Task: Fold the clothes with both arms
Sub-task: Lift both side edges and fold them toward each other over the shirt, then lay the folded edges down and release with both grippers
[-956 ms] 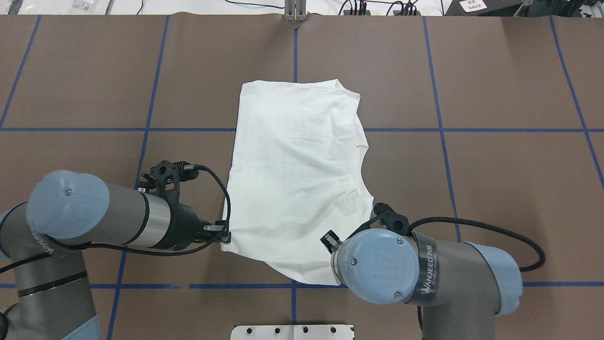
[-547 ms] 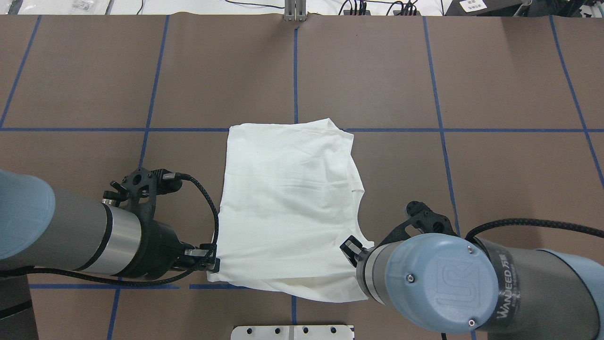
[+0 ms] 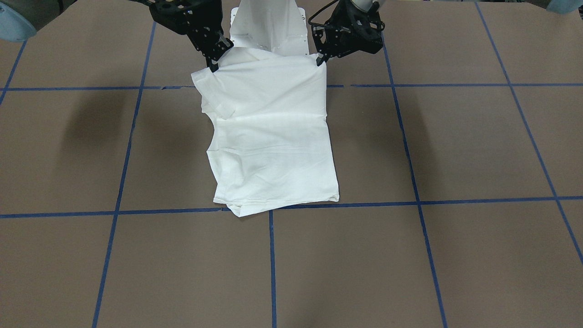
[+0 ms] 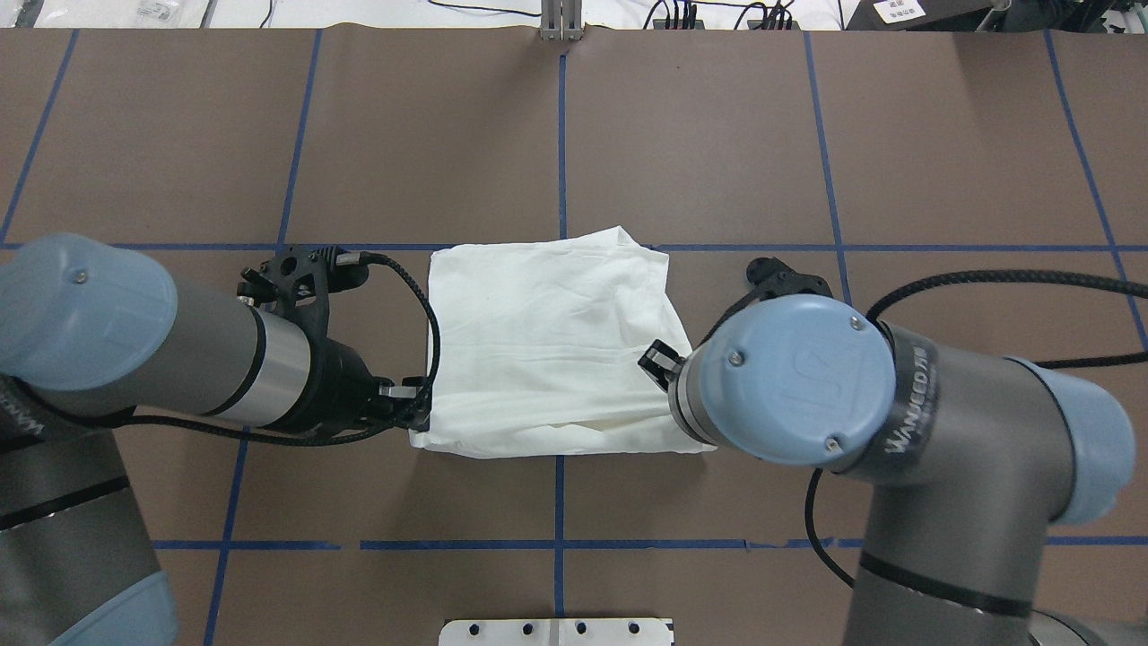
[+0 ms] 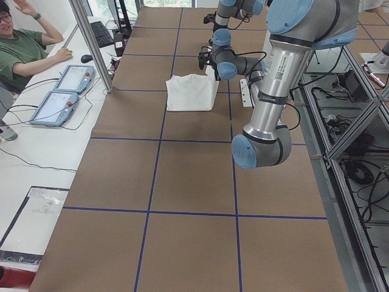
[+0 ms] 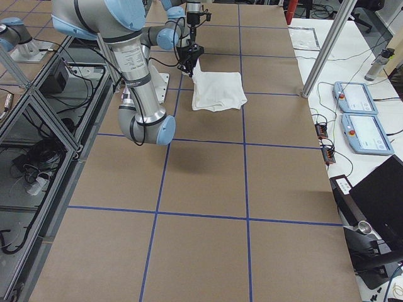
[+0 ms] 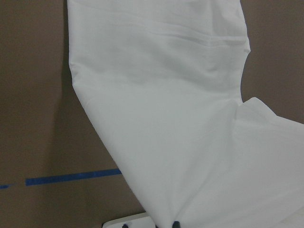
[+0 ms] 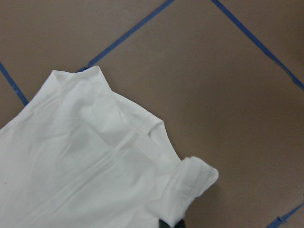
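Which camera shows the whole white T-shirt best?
The exterior front-facing view: the whole white T-shirt shows, with the left gripper and right gripper pinching its corners. Overhead, the right arm hides one corner. Side views show it small; wrist views show only parts.

White T-shirt (image 4: 547, 345) is held up by its near edge, with its far part on the brown table (image 4: 717, 135) and its far edge along a blue tape line (image 4: 897, 247). Left gripper (image 4: 420, 414) is closed on the near left corner. Right gripper (image 4: 662, 368) meets the shirt's right edge. Its fingers are mostly hidden beneath its own wrist.
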You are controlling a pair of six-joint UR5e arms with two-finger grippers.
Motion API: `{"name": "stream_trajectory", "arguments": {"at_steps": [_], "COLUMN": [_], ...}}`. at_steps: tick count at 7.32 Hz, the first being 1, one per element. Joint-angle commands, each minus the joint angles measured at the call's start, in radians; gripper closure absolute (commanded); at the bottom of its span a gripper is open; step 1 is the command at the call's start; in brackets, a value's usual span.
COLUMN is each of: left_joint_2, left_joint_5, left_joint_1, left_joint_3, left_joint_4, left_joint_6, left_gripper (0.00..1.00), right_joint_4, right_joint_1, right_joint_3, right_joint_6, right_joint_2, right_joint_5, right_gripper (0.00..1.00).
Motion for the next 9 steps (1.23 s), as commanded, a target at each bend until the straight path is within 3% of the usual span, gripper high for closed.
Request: {"name": "stream_trajectory", "arguments": {"at_steps": [1,4,5,7,8,9], "left_joint_2": [-0.069,-0.176,-0.209,-0.250,-0.250,-0.250], "left_joint_5": [0.001,0.018,0.071,0.077,0.077,0.075], "left_joint_1": [-0.097,-0.157,-0.157,-0.157,-0.157,-0.161], "left_joint_3": [0.137,0.394,0.496,0.692,0.698,0.696], "left_joint_4": [0.000,-0.016,-0.070,-0.234,-0.240,-0.238], "left_joint_6": [0.094,0.203,0.217,0.219,0.243,0.251], "left_gripper": [1.00,1.00,1.00,1.00,1.00,0.61], "right_joint_4": [0.106,0.342,0.428,0.516,0.516,0.516], "right_joint_1": [0.104,0.161,0.163,0.165,0.165,0.171], "right_joint_3": [-0.196,-0.541,-0.646,-0.760,-0.766,-0.774], "right_joint_6": [-0.124,-0.201,-0.207,-0.259,-0.261,-0.288], "right_joint_2": [0.070,0.161,0.188,0.198,0.199,0.199], "right_joint_5": [0.008,0.007,0.005,-0.001,-0.002,-0.001], "right_gripper": [1.00,1.00,1.00,1.00,1.00,0.40]}}
